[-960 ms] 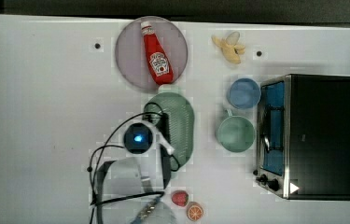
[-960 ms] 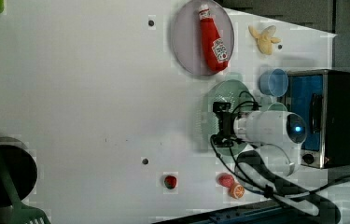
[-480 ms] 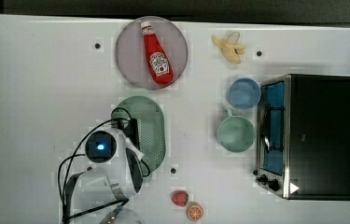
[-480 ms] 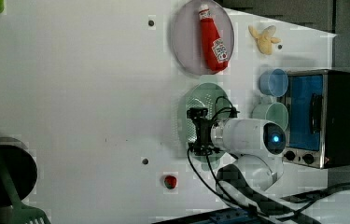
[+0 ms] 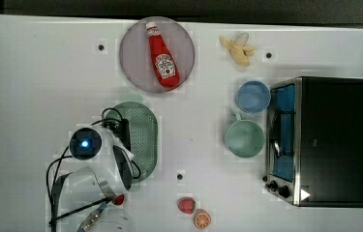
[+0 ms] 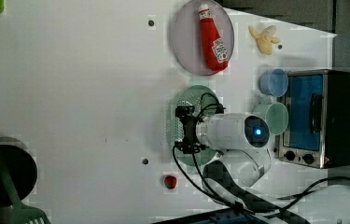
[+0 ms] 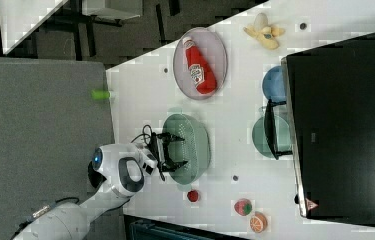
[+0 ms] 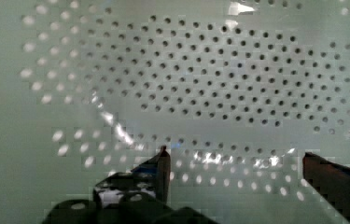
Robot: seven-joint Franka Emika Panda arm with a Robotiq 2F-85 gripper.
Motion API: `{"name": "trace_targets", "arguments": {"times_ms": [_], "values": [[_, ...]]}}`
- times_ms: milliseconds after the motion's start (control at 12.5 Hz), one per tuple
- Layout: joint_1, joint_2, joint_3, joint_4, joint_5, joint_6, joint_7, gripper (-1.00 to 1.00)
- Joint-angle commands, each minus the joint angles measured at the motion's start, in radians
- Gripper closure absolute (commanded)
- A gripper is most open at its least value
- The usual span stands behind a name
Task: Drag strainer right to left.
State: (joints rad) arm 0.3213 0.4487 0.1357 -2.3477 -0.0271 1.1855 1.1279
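**Crowded white table, strainer sitting mid-table**

White table [image 5: 34,77] is hosting plenty. The strainer [image 5: 143,137] is lying just below the grey plate [image 5: 135,72] carrying a ketchup bottle [image 5: 162,58] in the top view. The gripper [image 7: 175,150] is reaching down into its bowl, jaws spread wide, gripping nothing. Green mug [image 5: 244,138], blue cup [image 5: 253,96] and toaster oven [image 5: 324,140] are sitting toward the top view's right.
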Motion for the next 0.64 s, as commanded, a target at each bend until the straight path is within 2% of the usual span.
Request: {"name": "trace_targets", "arguments": {"times_ms": [80,640], "values": [[0.041,0.004,0.005,0.073,-0.012,-0.054,0.117,-1.0],[0.158,0.106,0.008,0.234,0.055,-0.074,0.241,-1.0]]}}
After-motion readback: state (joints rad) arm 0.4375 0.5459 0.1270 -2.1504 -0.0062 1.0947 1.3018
